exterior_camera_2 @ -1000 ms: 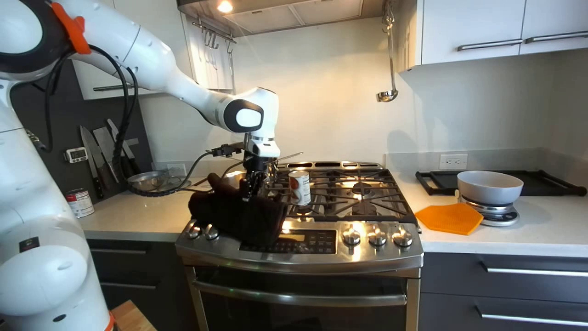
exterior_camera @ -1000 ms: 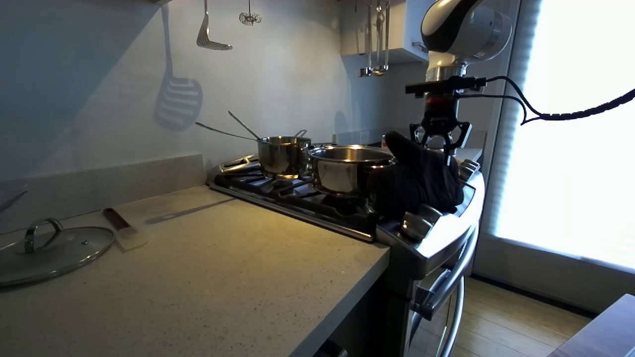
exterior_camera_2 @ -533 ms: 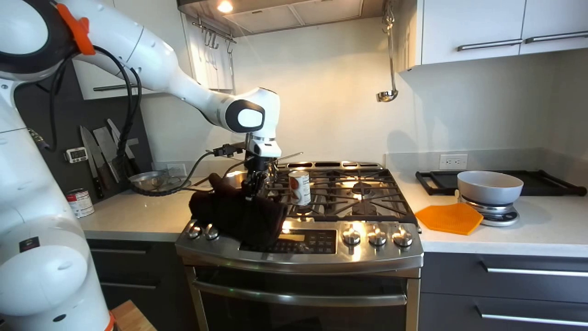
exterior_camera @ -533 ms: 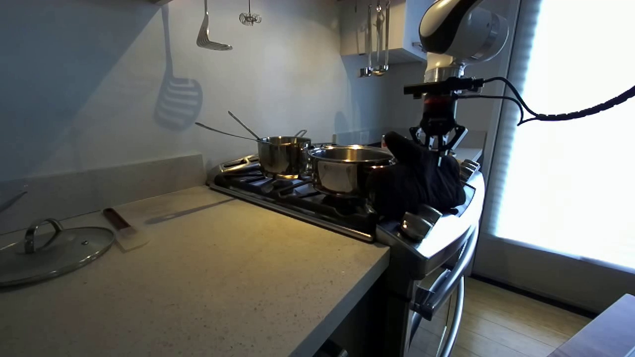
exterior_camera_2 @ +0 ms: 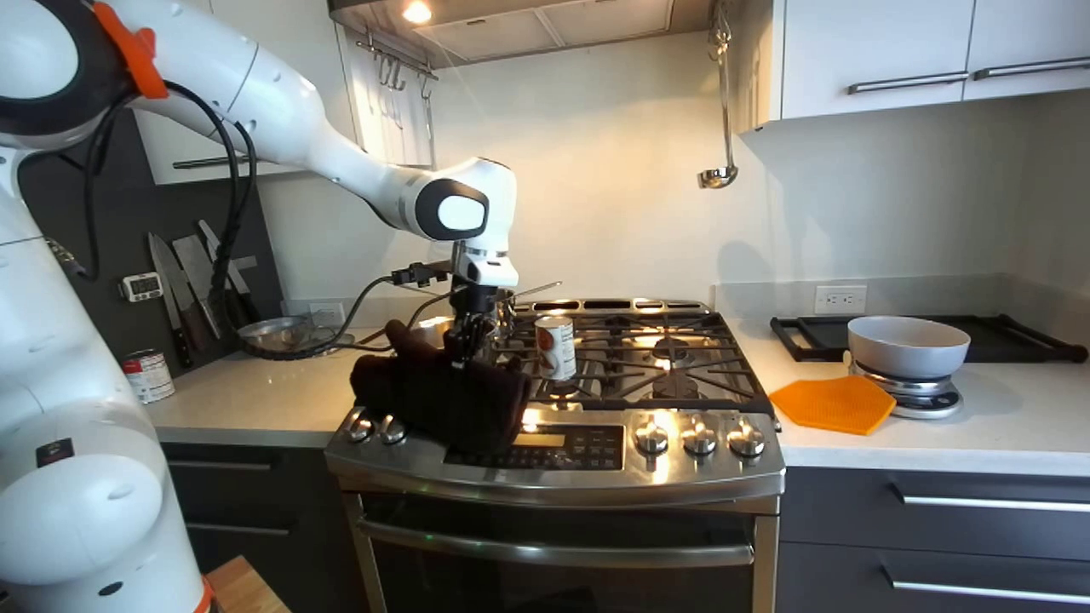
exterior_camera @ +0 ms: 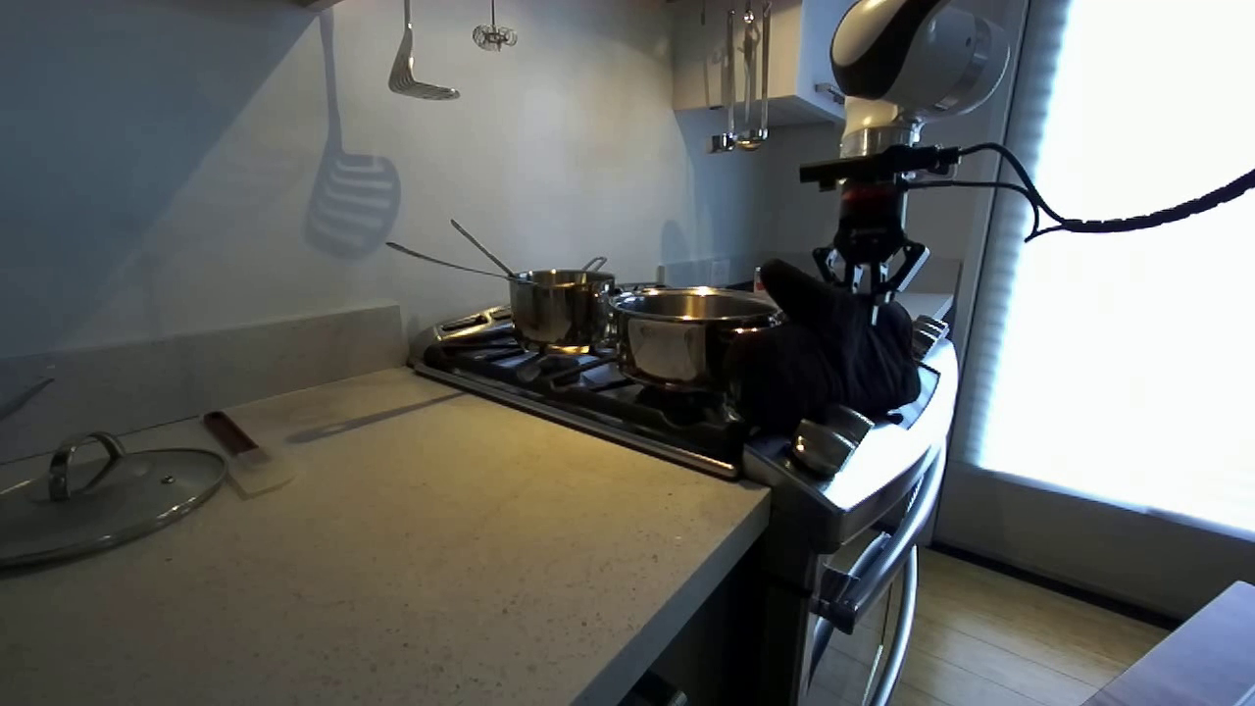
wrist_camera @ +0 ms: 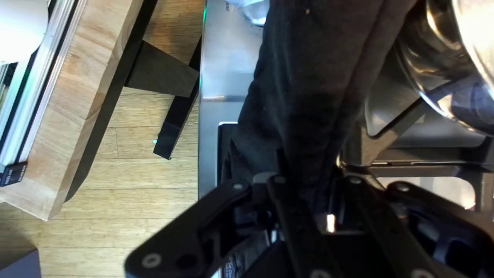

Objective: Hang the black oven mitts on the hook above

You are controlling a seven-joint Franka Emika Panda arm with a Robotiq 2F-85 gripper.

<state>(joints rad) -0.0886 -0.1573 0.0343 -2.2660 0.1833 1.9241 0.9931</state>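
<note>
The black fabric oven mitts [exterior_camera: 833, 363] are slumping over the front of the stainless-steel gas range [exterior_camera_2: 596, 484]; the black two-fingered gripper [exterior_camera: 864, 299] seems to be pinching a fold of them, its tips hiding in the cloth. On the range, the wide, shiny steel pot [exterior_camera: 677, 343] is standing just beside the mitts, the white-labelled tin can [exterior_camera_2: 556, 349] near them; a sideways pull could be nudging either. A round silver knob [exterior_camera: 831, 441] is sitting beside them, and a low drag might be turning it. High above the range's left end, as one faces it, slim metal hooks [exterior_camera_2: 392, 75] are hanging. No catching point is showing on the mitts, so they may be missing a hook, or slipping if the pinch is shallow.
</note>
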